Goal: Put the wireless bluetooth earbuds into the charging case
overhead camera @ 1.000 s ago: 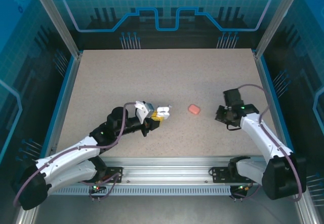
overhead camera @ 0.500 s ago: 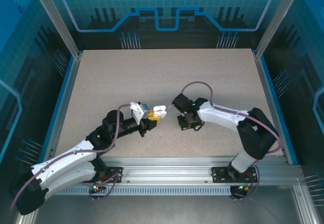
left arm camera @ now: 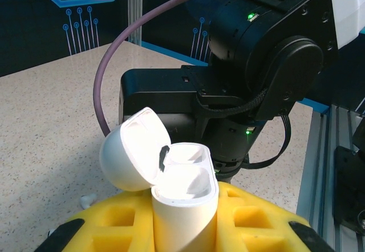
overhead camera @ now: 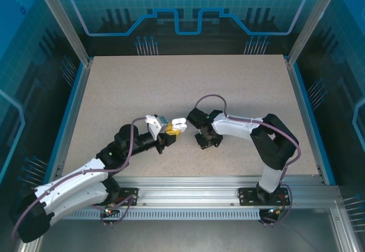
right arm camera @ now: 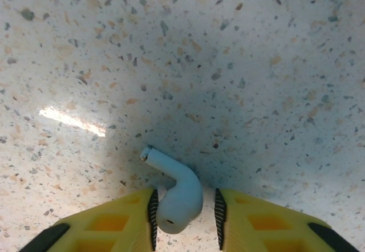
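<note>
My left gripper (overhead camera: 171, 130) is shut on a white charging case (left arm camera: 183, 206), which stands upright between its yellow fingers (left arm camera: 251, 220). The case's lid (left arm camera: 132, 152) is flipped open to the left, and both wells look bare. In the top view the case (overhead camera: 179, 124) sits just left of my right gripper (overhead camera: 203, 141). One white stemmed earbud (right arm camera: 180, 196) lies on the table, stem pointing up-left. My right gripper (right arm camera: 185, 212) is low over it and open. The bud's body sits between the ribbed pads (right arm camera: 220, 209), close to the left one, with a gap on the right.
The right arm's black wrist (left arm camera: 256, 52) hangs directly behind the open case, very close to it. A small white piece (left arm camera: 86, 199) lies on the speckled table (overhead camera: 171, 81) left of the case. Blue rails (overhead camera: 74, 109) border the tabletop.
The right arm has swung from the right side to the centre, down over the earbud beside the case, and its jaws have parted. The left arm has kept the case in place.
</note>
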`<action>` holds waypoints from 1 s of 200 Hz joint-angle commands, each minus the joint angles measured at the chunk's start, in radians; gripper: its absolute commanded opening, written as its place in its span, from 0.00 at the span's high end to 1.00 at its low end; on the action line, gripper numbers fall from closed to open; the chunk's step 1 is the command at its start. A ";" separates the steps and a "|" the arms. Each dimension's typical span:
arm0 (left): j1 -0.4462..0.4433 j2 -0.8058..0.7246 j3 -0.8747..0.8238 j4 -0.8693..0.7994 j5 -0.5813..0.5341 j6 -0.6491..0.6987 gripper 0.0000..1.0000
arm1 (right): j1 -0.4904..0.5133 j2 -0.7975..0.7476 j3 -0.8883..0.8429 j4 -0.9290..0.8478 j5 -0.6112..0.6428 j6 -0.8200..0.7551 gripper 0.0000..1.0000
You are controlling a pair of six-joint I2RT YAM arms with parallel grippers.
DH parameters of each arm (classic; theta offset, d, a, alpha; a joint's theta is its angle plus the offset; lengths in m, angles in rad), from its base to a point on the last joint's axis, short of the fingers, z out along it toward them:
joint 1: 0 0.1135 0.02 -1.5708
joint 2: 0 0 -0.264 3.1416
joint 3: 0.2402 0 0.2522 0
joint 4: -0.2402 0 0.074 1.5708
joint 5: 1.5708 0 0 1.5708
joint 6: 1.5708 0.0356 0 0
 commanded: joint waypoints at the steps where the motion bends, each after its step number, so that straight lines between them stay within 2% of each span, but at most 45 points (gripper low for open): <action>1: -0.004 -0.009 -0.005 0.010 -0.014 0.012 0.88 | 0.008 -0.009 0.000 -0.033 0.018 -0.023 0.62; 69: -0.004 -0.005 -0.006 0.012 -0.015 0.012 0.89 | -0.028 -0.039 -0.037 -0.053 0.061 0.003 0.62; 164: -0.005 -0.018 -0.006 -0.001 -0.015 0.010 0.88 | -0.153 -0.051 -0.027 -0.016 0.072 -0.026 0.63; 200: -0.005 -0.030 -0.005 -0.011 -0.019 0.012 0.88 | -0.159 -0.159 -0.055 -0.019 0.067 -0.061 0.63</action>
